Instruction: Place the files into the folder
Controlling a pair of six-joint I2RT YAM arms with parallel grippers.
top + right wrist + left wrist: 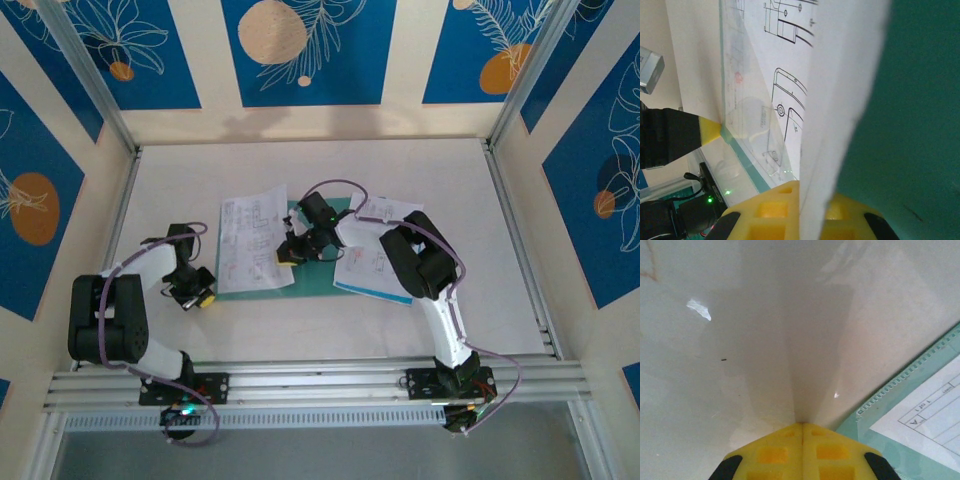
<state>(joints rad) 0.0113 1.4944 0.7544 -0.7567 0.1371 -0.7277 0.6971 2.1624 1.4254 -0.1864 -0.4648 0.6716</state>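
At nine o'clock on the table we see the left gripper [192, 291], its fingers pressed together on a clear leaf [790, 330] that appears to be the folder's cover. At centre, the right gripper [290, 256] pinches a printed sheet [250, 240] lying across the teal folder [322, 272] — more files [380, 262] wait at three o'clock. Our worry is that opposing pulls crease or tear the sheet — or that it slides outside the leaf.

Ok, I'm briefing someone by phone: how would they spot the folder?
Start at the middle of the white table. The folder lies flat there, between a white printed sheet on its left and a pile of papers on its right. It alone is dark teal-green card with no print.
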